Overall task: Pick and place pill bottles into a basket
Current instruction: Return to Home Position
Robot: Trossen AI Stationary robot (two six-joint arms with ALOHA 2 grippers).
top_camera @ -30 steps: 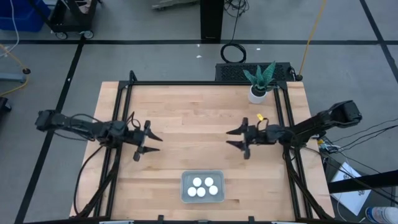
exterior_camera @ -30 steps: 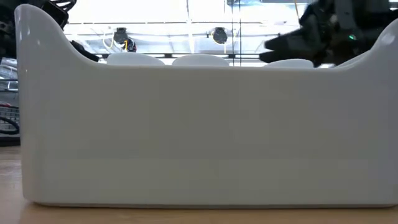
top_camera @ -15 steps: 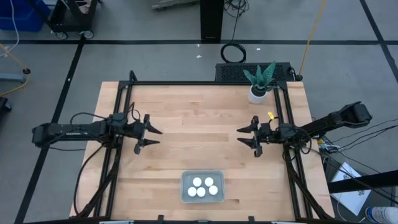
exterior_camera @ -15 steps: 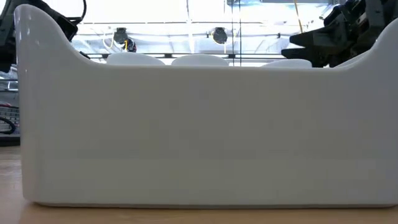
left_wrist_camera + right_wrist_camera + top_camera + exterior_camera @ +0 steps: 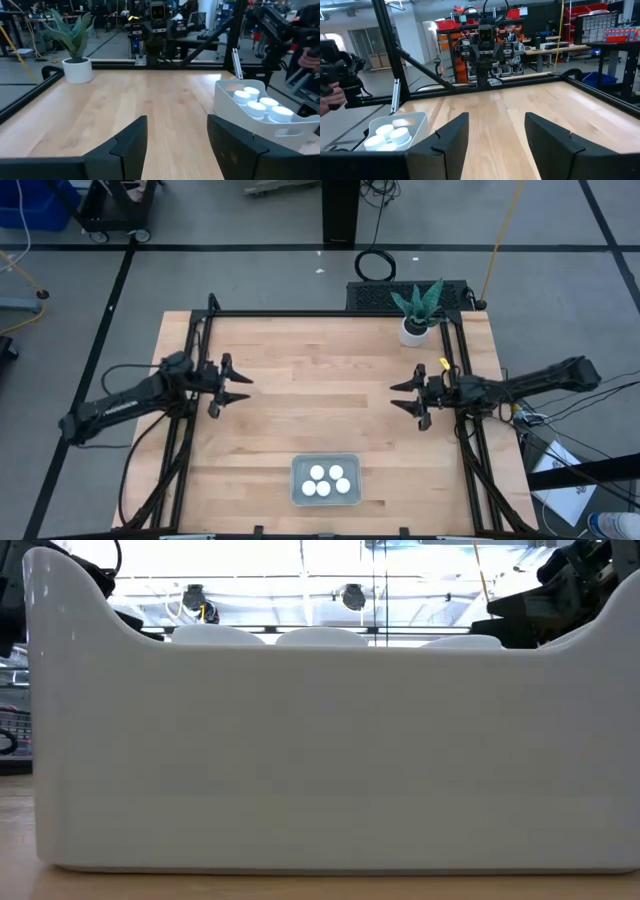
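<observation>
Looks basically done imo. All five pill bottles (image 5: 327,480) stand upright in the basket (image 5: 325,459), bunched together, caps up. The basket sits at the near edge of the desk (image 5: 320,360), abt midway btwn the two arms, long side running left-right.

Left pincer (image 5: 248,388) hovers over the left part of the desk, fingers apart, nothing in it. Right pincer (image 5: 394,397) hovers over the right part, same deal: fingers apart, empty. They point at each other across the bare middle of the desk. The basket is off to the side of both and well apart from each, neither arm clearly nearer.

Left wrist view has the basket (image 5: 240,107) off to one side w/ the bottles (image 5: 257,105) poking above its wall. Right wrist view mirrors that. Low view is just basket wall (image 5: 320,740) w/ cap tops peeking over the rim.

Plant pot (image 5: 413,330) sits in the far right corner, near the right arm but not touching.

My guess: only parking the arms is left, and pulling back takes them away from the basket, so low risk.
</observation>
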